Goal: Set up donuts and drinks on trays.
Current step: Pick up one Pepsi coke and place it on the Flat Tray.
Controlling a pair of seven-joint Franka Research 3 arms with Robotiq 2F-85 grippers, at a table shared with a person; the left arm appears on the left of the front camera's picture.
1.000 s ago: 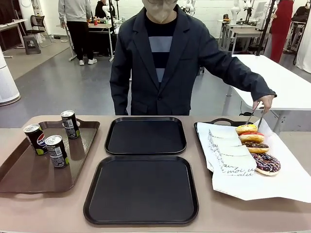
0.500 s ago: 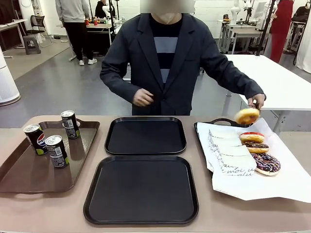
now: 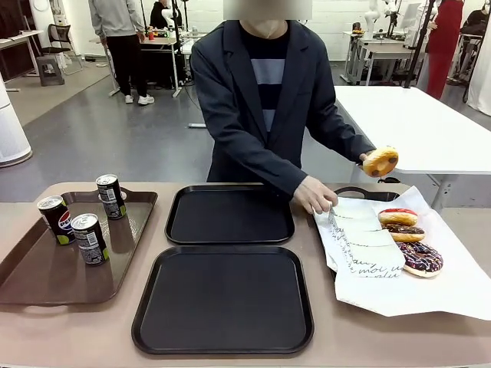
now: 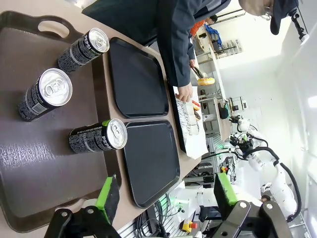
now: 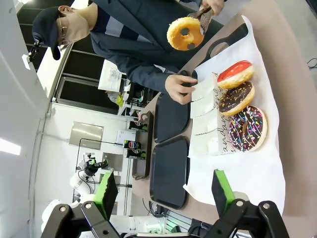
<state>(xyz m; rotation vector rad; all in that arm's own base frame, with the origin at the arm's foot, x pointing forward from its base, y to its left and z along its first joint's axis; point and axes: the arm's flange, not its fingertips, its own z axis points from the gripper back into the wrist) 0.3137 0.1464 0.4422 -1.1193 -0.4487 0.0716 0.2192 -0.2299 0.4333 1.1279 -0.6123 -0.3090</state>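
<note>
While aloft — donut (image 5: pixel 184 33) beyond right pincer (image 5: pixel 163 187)

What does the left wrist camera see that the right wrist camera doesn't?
Left wrist: three cans up close on the brown tray, silver tops clear, beyond the open left gripper. Right wrist: three iced donuts up close on white paper, one with sprinkles, beyond the open right gripper. Both: the two black trays, and the yellow-iced donut held up in the person's tongs, their other hand at the paper sleeves.
</note>
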